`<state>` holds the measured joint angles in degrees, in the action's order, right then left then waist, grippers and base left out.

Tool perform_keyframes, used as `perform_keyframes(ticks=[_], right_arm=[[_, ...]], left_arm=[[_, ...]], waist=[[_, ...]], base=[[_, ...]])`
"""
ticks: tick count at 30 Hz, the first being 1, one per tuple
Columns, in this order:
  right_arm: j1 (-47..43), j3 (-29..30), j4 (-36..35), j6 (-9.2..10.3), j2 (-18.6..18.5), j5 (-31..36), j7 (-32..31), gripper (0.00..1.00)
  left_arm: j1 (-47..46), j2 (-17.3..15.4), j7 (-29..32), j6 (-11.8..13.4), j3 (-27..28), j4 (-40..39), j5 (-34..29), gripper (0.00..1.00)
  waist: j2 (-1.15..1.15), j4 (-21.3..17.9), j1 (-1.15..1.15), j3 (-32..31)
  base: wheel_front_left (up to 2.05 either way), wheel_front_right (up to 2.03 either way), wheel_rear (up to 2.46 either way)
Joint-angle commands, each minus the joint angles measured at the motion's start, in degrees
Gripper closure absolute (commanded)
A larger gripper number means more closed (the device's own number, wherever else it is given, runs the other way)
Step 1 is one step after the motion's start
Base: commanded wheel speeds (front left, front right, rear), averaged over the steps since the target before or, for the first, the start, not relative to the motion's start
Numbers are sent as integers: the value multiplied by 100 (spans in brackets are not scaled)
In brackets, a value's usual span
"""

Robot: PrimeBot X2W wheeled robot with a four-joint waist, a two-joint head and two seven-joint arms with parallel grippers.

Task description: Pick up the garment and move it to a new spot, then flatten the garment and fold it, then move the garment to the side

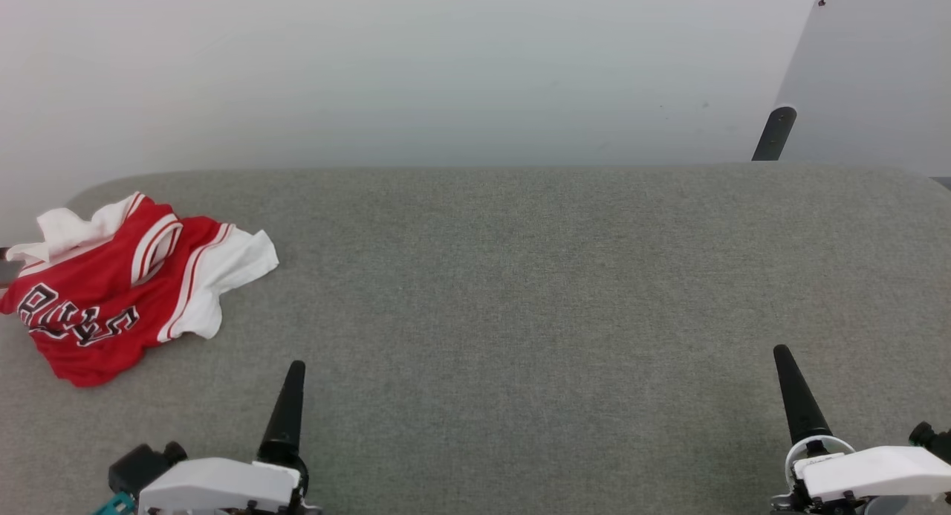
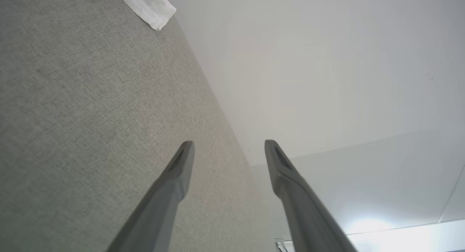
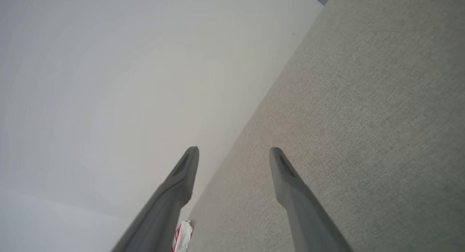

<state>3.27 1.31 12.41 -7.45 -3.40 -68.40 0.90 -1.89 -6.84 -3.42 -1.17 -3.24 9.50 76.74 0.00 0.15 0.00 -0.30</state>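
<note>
Got the garment (image 1: pixel 111 292) bunched up in a heap at the far left corner of the desk (image 1: pixel 520 277), red body up, white sleeves flopped out toward the far edge and toward the middle. Can make out part of the black white-edged lettering, tilted and too rumpled to read in full. Red-white striped trim showing along the sleeves.

Then nearer the front edge, well apart from the heap and a bit closer to the middle: left gripper (image 2: pixel 229 146), fingers spread wide, gripping nothing, held over bare grey fabric. Can catch a white sleeve tip at the top of the left wrist view.

Way over by the front right corner: right gripper (image 3: pixel 234 152), same deal, spread wide with nothing between the fingers, pointing toward the far edge.

Plain pale wall (image 1: pixel 371 69) behind the desk.
</note>
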Motion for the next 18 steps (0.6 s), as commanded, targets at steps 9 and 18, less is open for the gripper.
perform_keyframes(ticks=[9,18], right_arm=[[141,-64,-237,-3,-49,1518,136,0],[157,-75,-351,-3,-40,2603,210,0]], left_arm=[[-147,-291,-221,333,-268,-134,-1482,0],[-97,-361,-359,442,-369,-335,-2638,0]], waist=[[0,6,0,-9],[0,13,0,-19]], base=[[0,0,0],[0,0,0]])
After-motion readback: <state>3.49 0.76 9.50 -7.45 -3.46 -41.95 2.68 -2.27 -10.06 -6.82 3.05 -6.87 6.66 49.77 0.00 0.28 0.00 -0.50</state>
